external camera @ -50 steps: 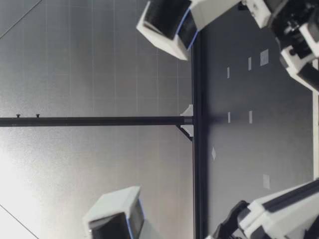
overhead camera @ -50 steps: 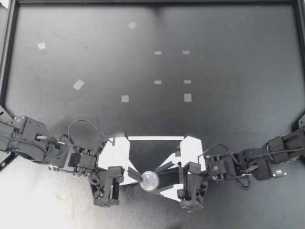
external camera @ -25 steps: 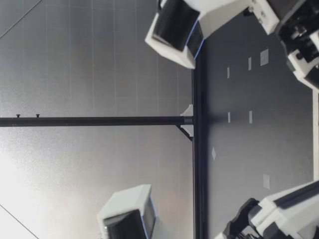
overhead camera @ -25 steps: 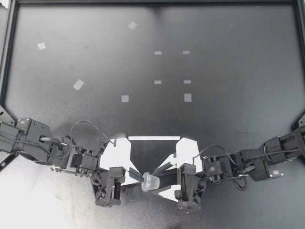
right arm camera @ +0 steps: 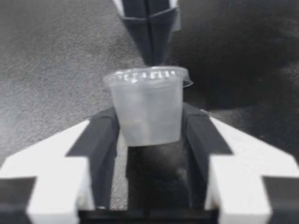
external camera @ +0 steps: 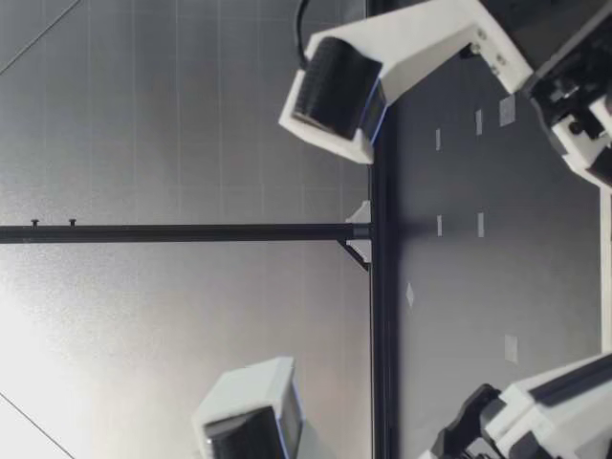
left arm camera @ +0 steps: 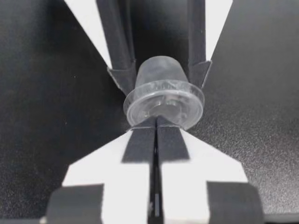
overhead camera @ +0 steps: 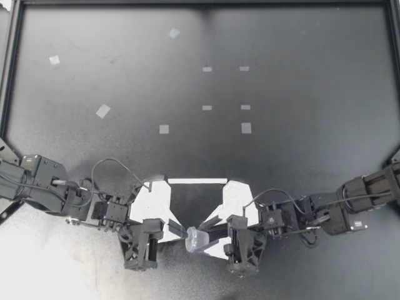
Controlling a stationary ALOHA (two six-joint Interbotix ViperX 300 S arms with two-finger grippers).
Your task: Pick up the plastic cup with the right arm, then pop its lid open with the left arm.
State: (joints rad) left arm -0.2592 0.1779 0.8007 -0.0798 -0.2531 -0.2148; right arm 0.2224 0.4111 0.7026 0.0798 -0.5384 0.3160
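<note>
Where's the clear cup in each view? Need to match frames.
Top view: clear cup at bottom centre, between my left tool and my right tool.
Low view: not in it.
Left wrist view: cup at my left tool's closed fingertips, rim toward that tool.
Right wrist view: cup between my right tool's fingers.
Shared landmark: my right tool's dark fingers flanking the cup, in the top and both wrist views.

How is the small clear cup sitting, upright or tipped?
Tipped: the cup lies sideways, base between the fingers of my right gripper, rim facing my left gripper.
</note>
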